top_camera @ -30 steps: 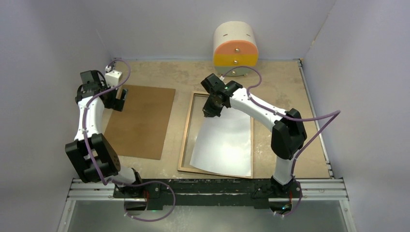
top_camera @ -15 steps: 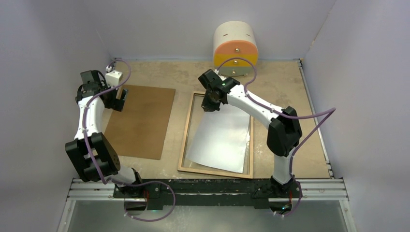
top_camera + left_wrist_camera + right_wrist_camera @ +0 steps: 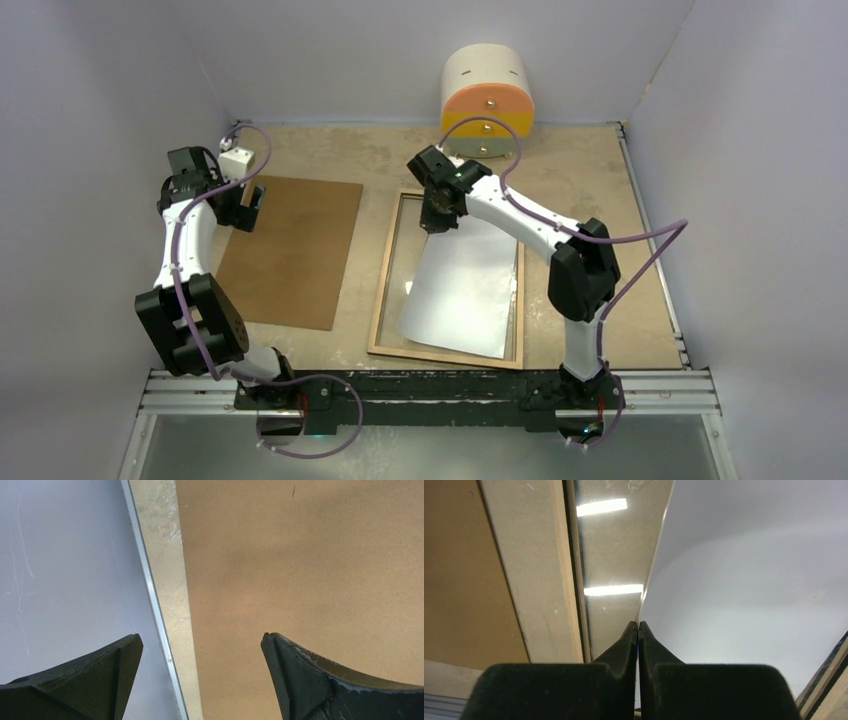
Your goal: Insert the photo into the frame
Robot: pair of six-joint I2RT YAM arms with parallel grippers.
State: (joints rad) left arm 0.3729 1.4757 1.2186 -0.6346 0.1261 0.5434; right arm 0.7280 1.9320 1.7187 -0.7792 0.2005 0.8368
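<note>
Pale lilac walls (image 3: 330, 50) round me on three sides, worn tan tabletop (image 3: 590, 170) under me, cream drum (image 3: 485, 72) with orange-and-yellow face by the back wall, metal rail (image 3: 665, 392) along the near edge.

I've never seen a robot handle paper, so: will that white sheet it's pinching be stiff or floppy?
Probably floppy: the photo, pinched at one edge by the right hand, shows curved shading, as if bowed. Likely light: that thin pinch alone seems to carry its raised end.
</note>
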